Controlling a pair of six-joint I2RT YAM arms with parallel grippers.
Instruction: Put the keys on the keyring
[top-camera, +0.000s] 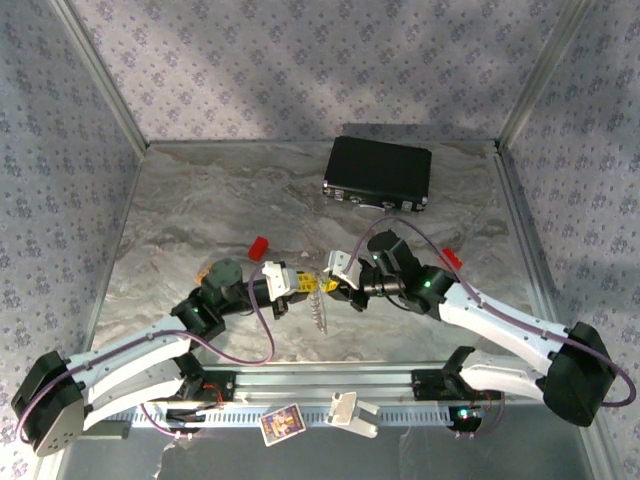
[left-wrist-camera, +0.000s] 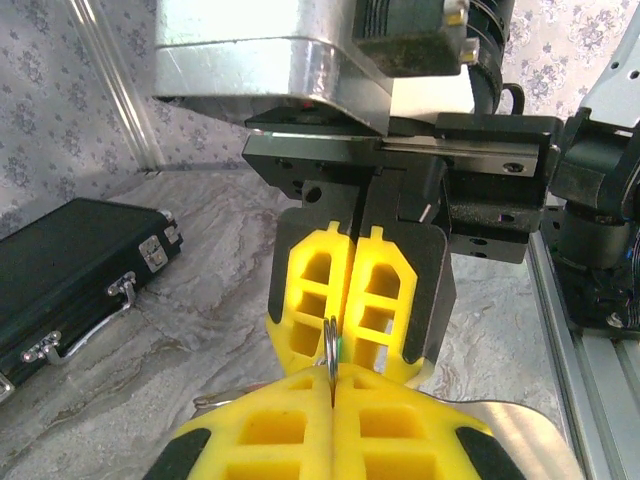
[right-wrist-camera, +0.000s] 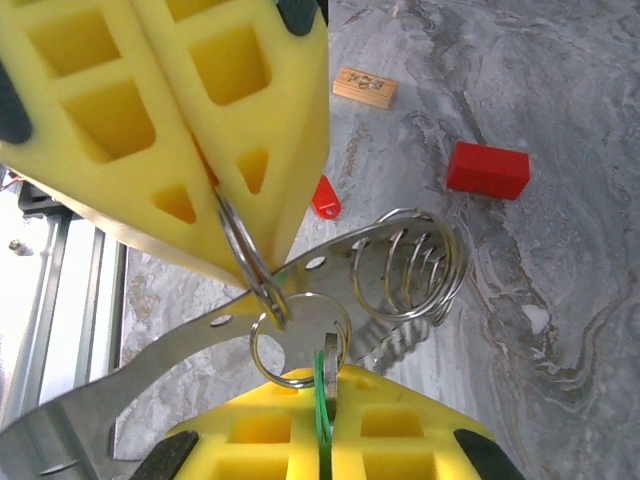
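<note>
You have the left end effector (left-wrist-camera: 332, 392) clenched on the keyring (right-wrist-camera: 170, 350), pinching its split ring above the counter (right-wrist-camera: 560, 300), near centre. The right end effector (right-wrist-camera: 322, 425) is clamped on the green key (right-wrist-camera: 322, 395), right beside that ring. The red key (right-wrist-camera: 325, 197) lies on the counter farther off.

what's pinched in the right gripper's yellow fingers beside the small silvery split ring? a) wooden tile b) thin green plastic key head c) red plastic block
b: a thin green plastic key head stands edge-on between the yellow fingers of the right gripper, by the small silvery split ring.
</note>
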